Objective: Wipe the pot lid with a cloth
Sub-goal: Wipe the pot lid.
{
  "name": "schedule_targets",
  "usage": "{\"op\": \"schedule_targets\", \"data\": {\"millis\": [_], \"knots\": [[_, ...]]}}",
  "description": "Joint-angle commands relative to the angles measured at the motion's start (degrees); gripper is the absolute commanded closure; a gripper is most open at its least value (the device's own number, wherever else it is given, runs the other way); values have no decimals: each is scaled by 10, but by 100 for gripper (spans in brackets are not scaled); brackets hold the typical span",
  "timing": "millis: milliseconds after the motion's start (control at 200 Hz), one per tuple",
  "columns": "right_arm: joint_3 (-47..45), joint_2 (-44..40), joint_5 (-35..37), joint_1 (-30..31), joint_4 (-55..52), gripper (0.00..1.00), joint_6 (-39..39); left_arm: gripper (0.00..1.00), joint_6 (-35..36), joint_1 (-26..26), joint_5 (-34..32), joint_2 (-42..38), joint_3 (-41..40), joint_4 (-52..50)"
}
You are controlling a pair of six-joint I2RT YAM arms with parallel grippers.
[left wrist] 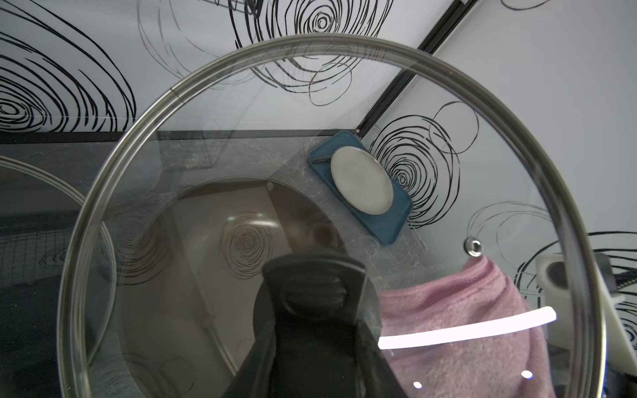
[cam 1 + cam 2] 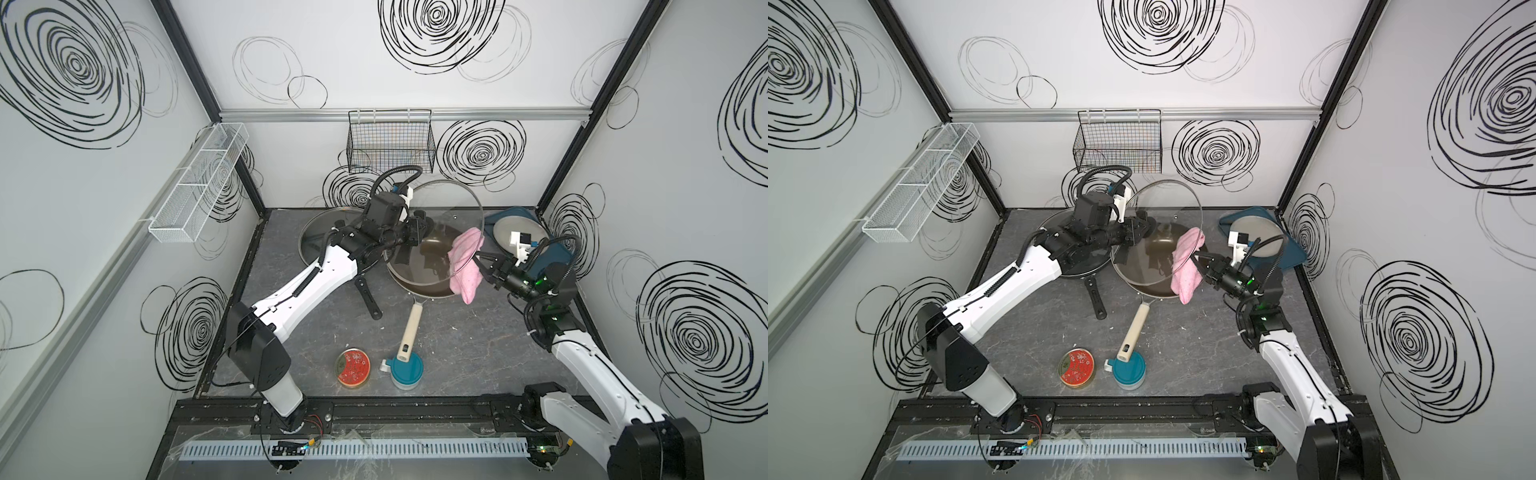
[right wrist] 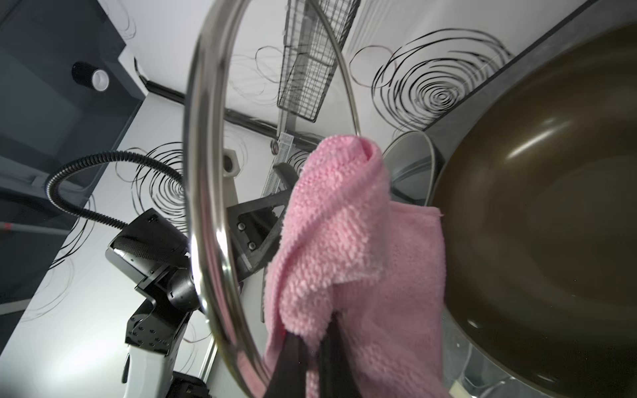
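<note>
1. Landmark: brown pan (image 2: 422,291), resting on the counter (image 2: 457,345). All places below are given relative to it.
2. Left gripper (image 2: 419,230): above the pan's far left rim. Jaws clenched on the black knob (image 1: 312,281) of the pot lid (image 2: 446,208).
3. Pot lid: glass with a steel rim, held clear of the counter above the pan and stood nearly on edge. The knob face is turned to the left arm and the inner face to the right arm.
4. Cloth (image 2: 463,262): pink and fuzzy, above the pan's right rim. It lies against the lid's inner face by the edge nearest the right arm. In the left wrist view it shows through the glass just under the vent hole (image 1: 475,245). Its long axis follows the lid's rim, and the loose end hangs past the pan's right rim.
5. Right gripper (image 2: 482,264): just right of the pan. Jaws clamped on a fold of the cloth, which sits between them and the glass.
6. Judgement: wiping step in hand.
   - The move turns on the lid lying straight ahead of the right jaws, with the cloth between.
   - The right arm is the nearer one for the stroke, and the left arm only steadies.
   - Most of the glass towards the knob looks uncovered by the cloth.
   - Risk: a hard push may swing the lid about its knob.
</note>
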Motion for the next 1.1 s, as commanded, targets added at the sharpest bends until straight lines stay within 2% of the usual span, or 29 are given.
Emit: {"op": "schedule_targets", "data": {"millis": [0, 180, 355, 505, 615, 771, 1096], "knots": [[-20, -42, 40, -23, -102, 100, -60, 100, 18, -2, -6, -37, 13, 94], [33, -69, 60, -47, -214, 100, -140, 100, 40, -11, -17, -38, 28, 54], [114, -78, 83, -46, -311, 100, -230, 100, 70, -23, -36, -30, 33, 22], [187, -65, 73, -37, -368, 100, -288, 100, 86, -36, -56, -21, 42, 4], [245, -42, 107, 7, -429, 100, -341, 100, 101, -48, -80, -11, 56, -12], [324, 22, 195, 105, -512, 100, -397, 100, 121, -69, -112, 0, 74, -32], [386, 127, 316, 207, -571, 100, -422, 100, 134, -99, -144, 0, 75, -30]]}}
